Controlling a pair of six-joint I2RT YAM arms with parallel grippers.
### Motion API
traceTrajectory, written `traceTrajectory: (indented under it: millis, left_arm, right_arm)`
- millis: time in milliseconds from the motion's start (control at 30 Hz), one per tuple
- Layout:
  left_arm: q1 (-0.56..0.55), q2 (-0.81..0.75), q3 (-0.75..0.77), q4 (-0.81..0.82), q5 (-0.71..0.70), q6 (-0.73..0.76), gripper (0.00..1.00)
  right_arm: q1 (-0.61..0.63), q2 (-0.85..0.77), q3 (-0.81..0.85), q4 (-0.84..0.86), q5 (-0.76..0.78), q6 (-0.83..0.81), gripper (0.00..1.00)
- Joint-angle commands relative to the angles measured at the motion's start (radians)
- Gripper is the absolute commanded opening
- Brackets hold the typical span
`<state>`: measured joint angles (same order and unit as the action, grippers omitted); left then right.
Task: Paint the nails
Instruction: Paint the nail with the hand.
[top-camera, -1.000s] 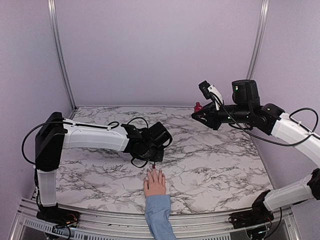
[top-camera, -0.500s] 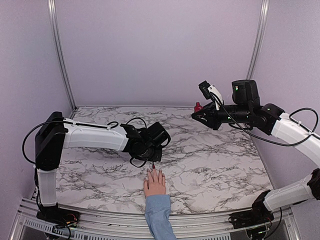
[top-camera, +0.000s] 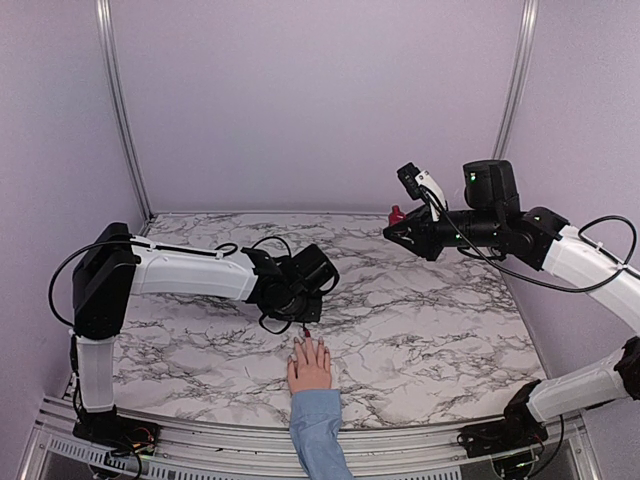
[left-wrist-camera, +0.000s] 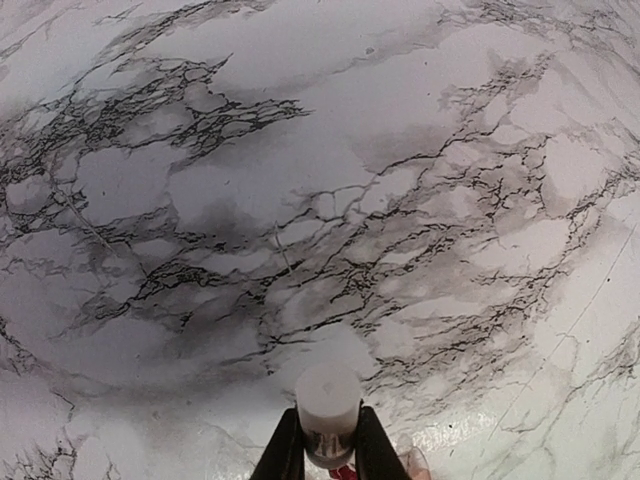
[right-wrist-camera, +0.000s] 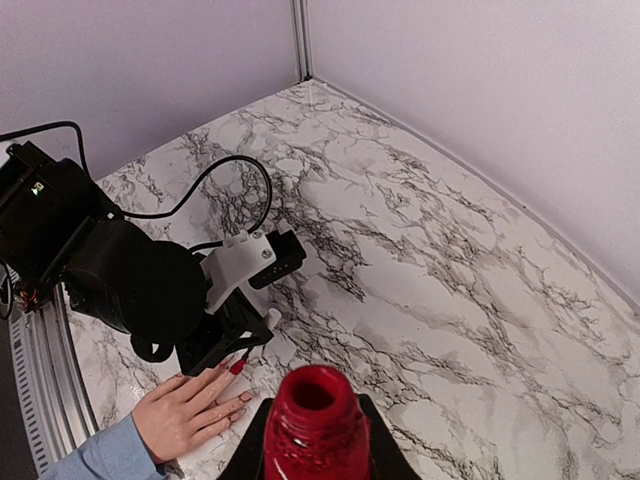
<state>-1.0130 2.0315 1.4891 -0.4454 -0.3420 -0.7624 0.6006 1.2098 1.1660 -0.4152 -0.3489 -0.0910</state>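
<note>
While at the nails (right-wrist-camera: 240, 396) — left fingers (left-wrist-camera: 284, 456): clenched on white cap (left-wrist-camera: 328, 400)
right fingers (right-wrist-camera: 386, 452): grasping open red bottle (right-wrist-camera: 315, 425)

Open tabletop (top-camera: 430, 330) lies at centre and right: bare marble runs from the hand (top-camera: 310, 368) to the right wall and on to the far wall. The hand and its blue sleeve (top-camera: 318, 430) block the near centre. Just far of the hand stands the left gripper (top-camera: 305, 322), closed on the white cap (left-wrist-camera: 327, 410). Its arm (top-camera: 190, 275) and loose cables (top-camera: 268, 242) lie low across the left half. The right gripper (top-camera: 392, 229), clamped on the polish bottle (right-wrist-camera: 315, 430), hangs high over the far right — the marble beneath it is bare.
</note>
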Motion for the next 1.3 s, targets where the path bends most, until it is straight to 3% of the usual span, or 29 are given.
traceTrajectory:
  millis: [0,1267]
  left_arm:
    - [0.01,0.018,0.008,0.008,-0.002,0.004,0.0]
    - [0.01,-0.054,0.043,0.077,0.034,0.056,0.0]
  right_arm:
    - [-0.009,0.003,0.026,0.004,0.008,-0.012,0.0]
    - [-0.01,0.013,0.031,0.008,-0.001,-0.01,0.0]
